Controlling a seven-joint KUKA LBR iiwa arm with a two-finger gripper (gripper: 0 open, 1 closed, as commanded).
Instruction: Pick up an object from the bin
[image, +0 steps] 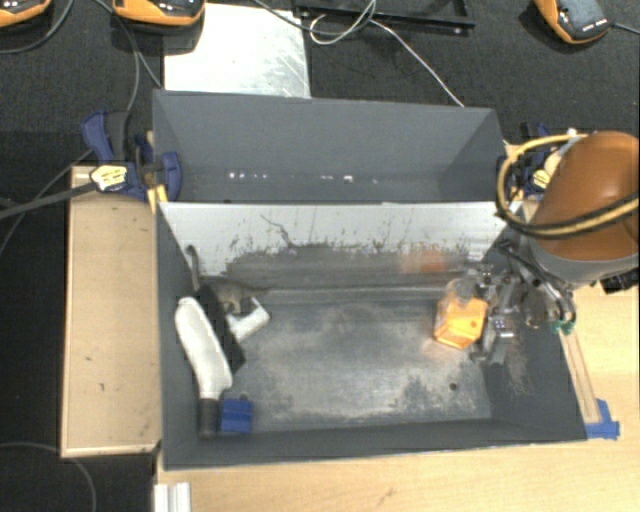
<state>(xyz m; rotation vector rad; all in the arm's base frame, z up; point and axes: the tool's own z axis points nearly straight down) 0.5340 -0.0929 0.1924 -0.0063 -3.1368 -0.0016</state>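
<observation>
Orange-yellow block (460, 327): state its position. (Operator)

Technician: It lies on the floor of the bin (340, 372), on the right-hand side towards the back wall, just beside the claw (492, 330). A pale, see-through part above it is hard to make out. Whether that part belongs to the block cannot be determined.

Operator: Claw condition?

Technician: Cannot tell whether it is released or clenched. Its dark metal parts overlap one another, and contact with the block's right edge cannot be confirmed.

Operator: Arm pose?

Technician: The arm (560, 270) enters from the right over the bin rim and points down and left into the bin. Its orange cover (600, 190) and looped cables (505, 185) hide the wrist. The cover is cut off at the right.

Operator: Other contents?

Technician: Well apart, at the left wall, a white elongated object (203, 350) lies against a black piece (232, 350). A blue block (236, 414) sits at the front-left corner.
</observation>
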